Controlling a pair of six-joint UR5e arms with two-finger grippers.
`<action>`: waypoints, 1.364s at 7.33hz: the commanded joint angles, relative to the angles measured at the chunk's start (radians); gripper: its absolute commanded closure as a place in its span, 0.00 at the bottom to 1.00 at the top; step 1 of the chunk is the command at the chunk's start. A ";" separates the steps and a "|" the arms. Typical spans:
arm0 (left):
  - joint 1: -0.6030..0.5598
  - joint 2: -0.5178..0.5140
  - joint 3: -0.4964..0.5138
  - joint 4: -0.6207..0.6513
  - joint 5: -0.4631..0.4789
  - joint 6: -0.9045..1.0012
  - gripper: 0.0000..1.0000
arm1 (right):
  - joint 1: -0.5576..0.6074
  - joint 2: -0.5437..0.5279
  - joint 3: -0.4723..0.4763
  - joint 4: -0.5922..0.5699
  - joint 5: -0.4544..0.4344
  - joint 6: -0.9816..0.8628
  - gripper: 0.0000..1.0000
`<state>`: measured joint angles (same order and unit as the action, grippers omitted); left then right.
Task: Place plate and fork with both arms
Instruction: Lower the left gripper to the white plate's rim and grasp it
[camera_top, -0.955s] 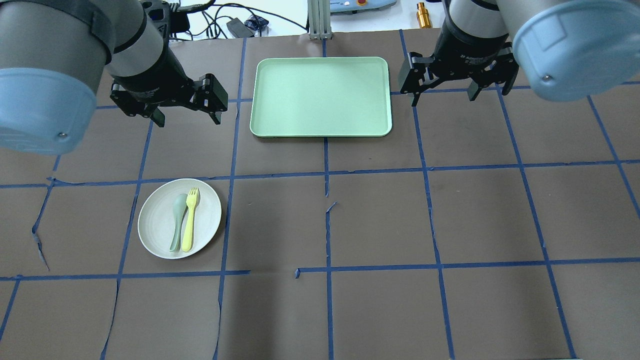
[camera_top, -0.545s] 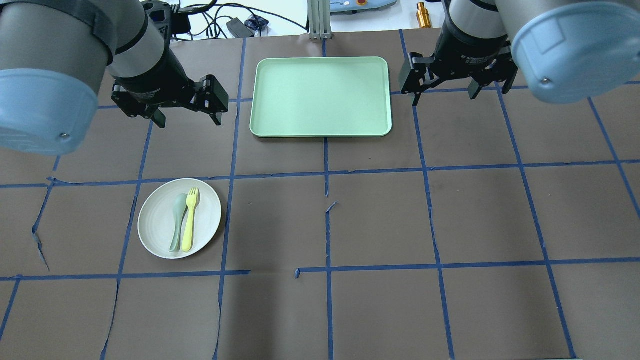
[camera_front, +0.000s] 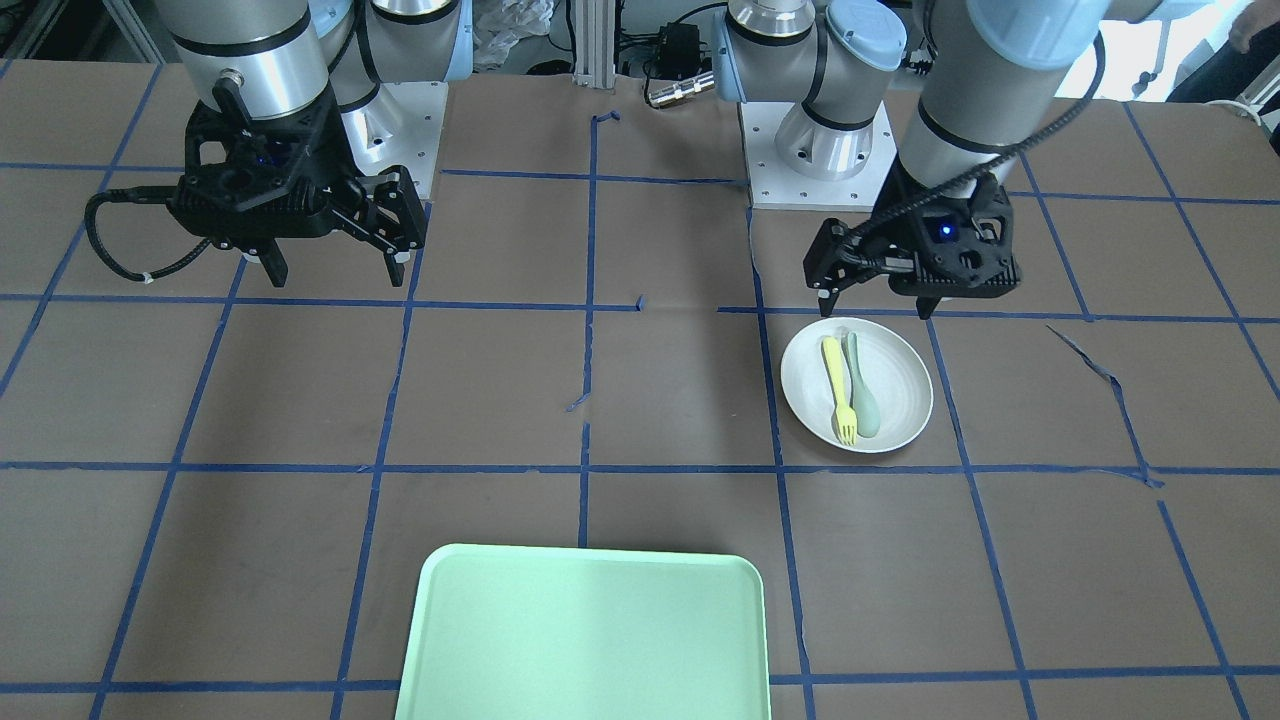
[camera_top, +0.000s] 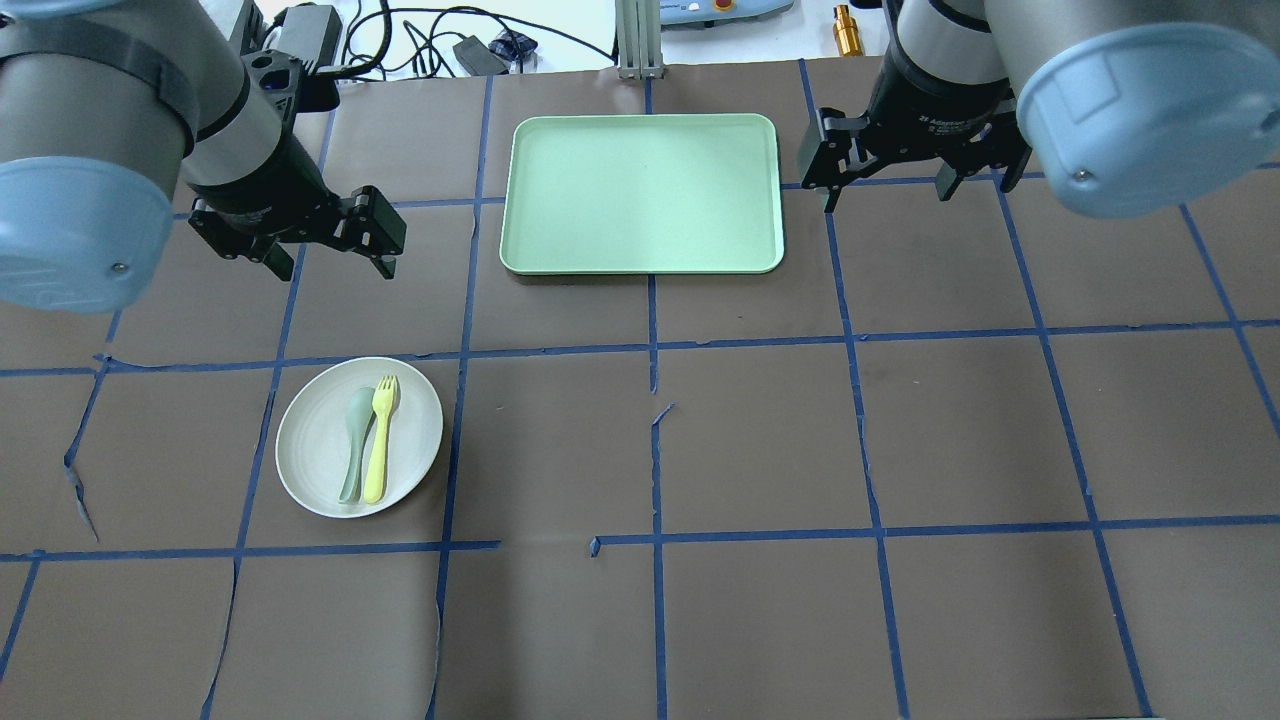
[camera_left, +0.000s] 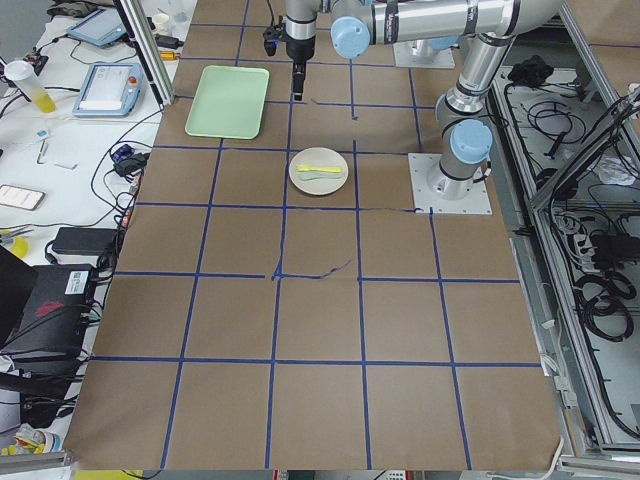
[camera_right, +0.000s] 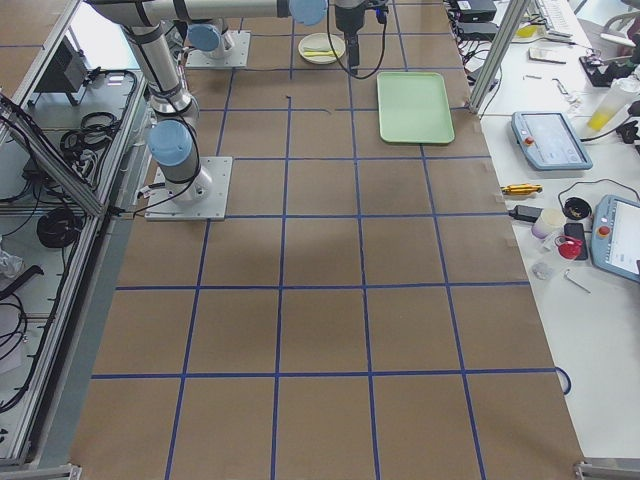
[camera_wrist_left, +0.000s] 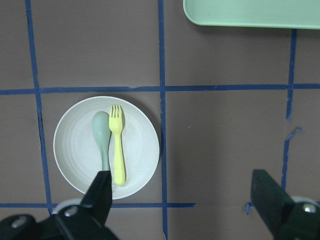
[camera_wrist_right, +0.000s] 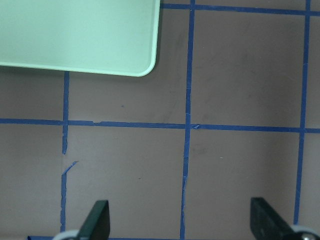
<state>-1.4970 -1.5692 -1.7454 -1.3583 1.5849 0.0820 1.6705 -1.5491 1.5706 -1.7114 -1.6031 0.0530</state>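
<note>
One off-white round plate (camera_top: 320, 460), slim yellow fork (camera_top: 379, 440) lying across it

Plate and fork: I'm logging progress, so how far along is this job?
Done: nothing; the plate, with the fork and spoon on it, sits on the table, apart from the tray. In hand: nothing; the left claw and right claw hang open and empty. Left: grasping and placing both.

One camera sits behind the robot, looking forward and down over the counter (camera_top: 760, 440); another faces it from across, steeply down. Two stand well back at the counter's ends. The wrist cameras look straight down, close: the left shares the plate (camera_wrist_left: 75, 145) with the wide views, the right the tray (camera_wrist_right: 75, 35) corner.
</note>
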 joint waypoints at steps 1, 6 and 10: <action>0.104 -0.002 -0.133 0.107 0.004 0.112 0.00 | 0.000 0.001 0.003 -0.001 0.011 0.007 0.00; 0.251 -0.103 -0.305 0.183 0.004 0.194 0.17 | 0.000 0.007 0.002 0.001 0.012 0.007 0.00; 0.293 -0.199 -0.391 0.420 0.037 0.208 0.25 | 0.000 0.010 0.002 0.003 0.011 0.007 0.00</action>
<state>-1.2094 -1.7312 -2.1183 -1.0173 1.6138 0.2884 1.6705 -1.5397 1.5723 -1.7089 -1.5911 0.0598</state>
